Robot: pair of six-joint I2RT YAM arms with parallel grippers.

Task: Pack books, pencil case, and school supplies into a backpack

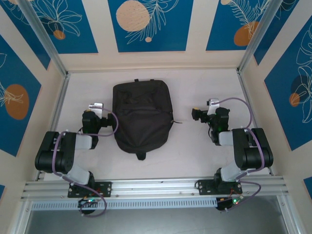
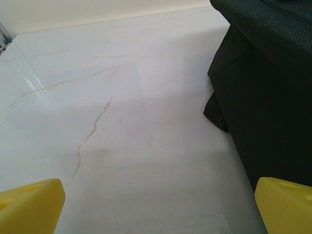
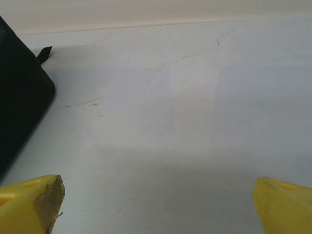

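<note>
- At the middle of the counter [image 1: 195,161], top external view: the backpack [image 1: 142,114] lies flat and seems closed. The left gripper [image 1: 96,107] rests just beside its left flank and the right gripper [image 1: 212,104] near its right flank. Neither touches it.
- Left wrist view: the yellow fingertips [image 2: 31,207] stand at the frame's lower corners, jaws fully apart and holding nothing. Backpack fabric is at right, counter surface ahead.
- Right wrist view: the jaws are likewise spread wide and empty. The backpack's corner is at left, with a small black tab [image 3: 45,52] projecting from it.
- Step in hand, by judgement: opening the backpack. One gripper should pin the fabric while the other draws the zip along its line, not upward, lest the soft bag lift.
</note>
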